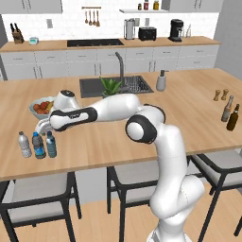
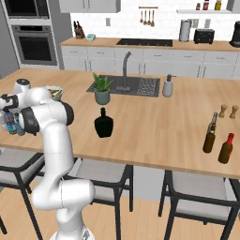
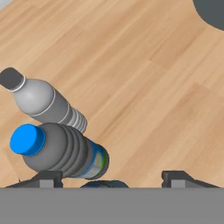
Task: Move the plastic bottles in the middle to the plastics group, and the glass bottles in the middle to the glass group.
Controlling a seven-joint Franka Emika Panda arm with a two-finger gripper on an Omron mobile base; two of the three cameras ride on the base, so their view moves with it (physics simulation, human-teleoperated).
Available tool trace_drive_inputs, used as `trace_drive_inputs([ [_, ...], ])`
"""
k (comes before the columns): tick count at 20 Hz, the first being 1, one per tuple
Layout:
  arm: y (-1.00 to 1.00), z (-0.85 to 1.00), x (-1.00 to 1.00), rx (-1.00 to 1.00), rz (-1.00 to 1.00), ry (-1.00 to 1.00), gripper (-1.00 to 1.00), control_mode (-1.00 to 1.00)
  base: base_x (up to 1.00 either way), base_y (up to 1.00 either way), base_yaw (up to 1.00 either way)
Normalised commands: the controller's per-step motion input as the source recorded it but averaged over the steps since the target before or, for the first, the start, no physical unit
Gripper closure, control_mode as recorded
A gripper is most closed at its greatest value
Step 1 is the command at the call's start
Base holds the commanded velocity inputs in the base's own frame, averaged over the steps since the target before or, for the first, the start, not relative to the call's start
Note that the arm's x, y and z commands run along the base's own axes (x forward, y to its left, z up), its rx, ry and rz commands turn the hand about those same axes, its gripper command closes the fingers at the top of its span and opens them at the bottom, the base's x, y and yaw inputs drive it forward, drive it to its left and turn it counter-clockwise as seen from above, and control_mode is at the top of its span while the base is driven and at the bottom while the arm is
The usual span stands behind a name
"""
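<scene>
**Island counter: stock at the plastics end**

- Gripper [image 3: 113, 178]: jaws spread wide, holding nothing; it hangs just above the three small bottles at the counter's [image 1: 142, 123] left end.
- Water bottle [image 1: 51, 144]: pale blue, upright, the right-hand one of that row, just beside the blue-label bottle [image 1: 38, 145]. In the hand view a dark rounded top shows low between the fingertips [image 3: 48, 178]; whether it is this bottle's cap cannot be told.
- Grey bottle [image 1: 24, 144]: upright, left end of the row, close beside the blue-label one.
- Flask [image 2: 103, 123]: black, squat, upright in the middle of the counter, in front of the plant [image 2: 102, 89].
- Brown bottle [image 1: 233, 118]: upright at the right end, just beside the tall bottle [image 1: 227, 108].
- Shakers [image 1: 220, 94]: a pair, behind those two bottles.
- Fruit bowl [image 1: 40, 108]: behind the plastic row, near the gripper.
</scene>
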Motion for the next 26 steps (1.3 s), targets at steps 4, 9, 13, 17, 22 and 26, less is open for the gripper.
trace_drive_inputs([
  [4, 0.00, 0.00, 0.00, 0.00, 0.00, 0.00, -1.00, -1.00, 0.00, 0.00, 0.00],
  [9, 0.00, 0.00, -0.02, 0.00, 0.00, 0.00, -1.00, -1.00, 0.00, 0.00, 0.00],
  [13, -0.05, 0.09, -0.01, 0.00, -0.01, 0.00, -1.00, -1.00, 0.00, 0.00, 0.00],
  [17, -0.21, 0.30, 0.00, 0.00, -0.06, 0.00, -1.00, -1.00, 0.00, 0.00, 0.00],
  [22, -0.44, 0.31, -0.08, 0.03, -0.10, -0.02, -1.00, -1.00, 0.00, 0.00, 0.00],
  [26, -0.64, 0.25, -0.14, 0.00, -0.18, 0.00, -1.00, -1.00, 0.00, 0.00, 0.00],
])
